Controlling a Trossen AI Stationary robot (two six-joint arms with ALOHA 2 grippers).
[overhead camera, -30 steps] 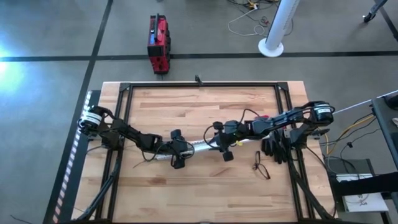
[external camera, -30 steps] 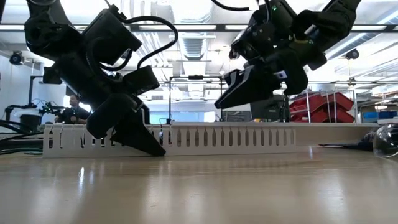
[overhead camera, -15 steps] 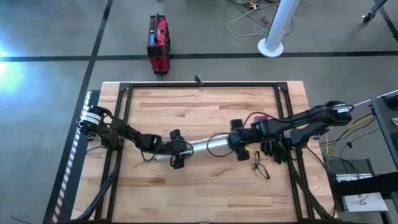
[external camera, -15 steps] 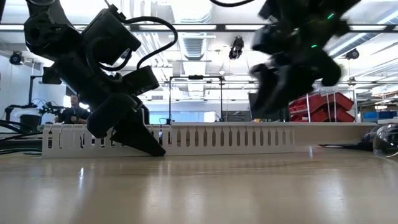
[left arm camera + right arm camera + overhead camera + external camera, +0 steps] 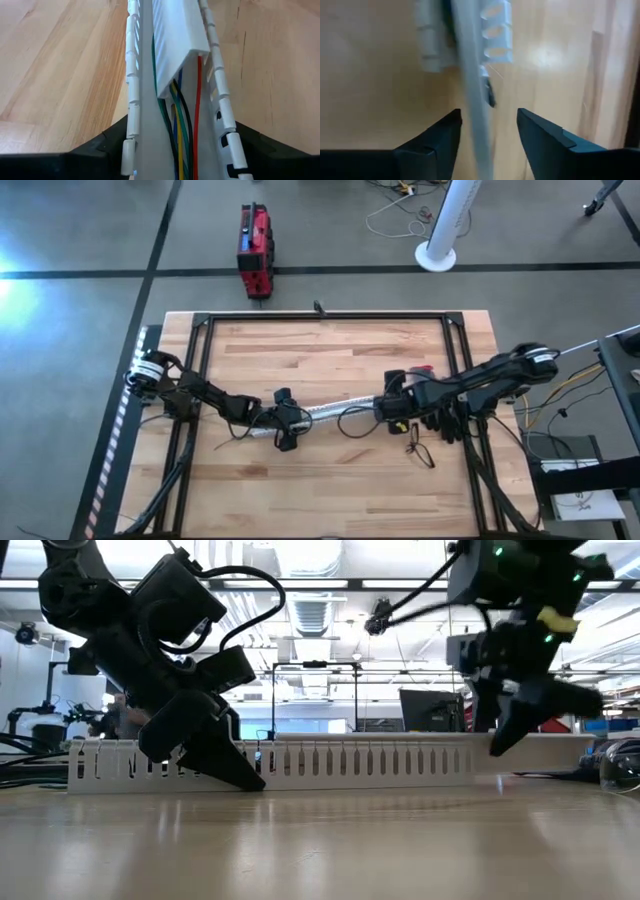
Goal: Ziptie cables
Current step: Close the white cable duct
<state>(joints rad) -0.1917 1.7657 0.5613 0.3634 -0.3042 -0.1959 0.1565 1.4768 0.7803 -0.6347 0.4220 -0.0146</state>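
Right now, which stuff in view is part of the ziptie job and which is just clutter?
Job: slotted duct, coloured wires inside it, left hand gripping the duct, right hand open at its other end.
Clutter: black gloves, glasses, red case on the floor, white post base.

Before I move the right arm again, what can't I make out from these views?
- Zip tie: none identifiable; too small in the high view, right wrist view blurred.
- Slotted cable duct: the left pincer covers part of it in the low view.
- Coloured wires: their near ends cut off by the left wrist view's edge.
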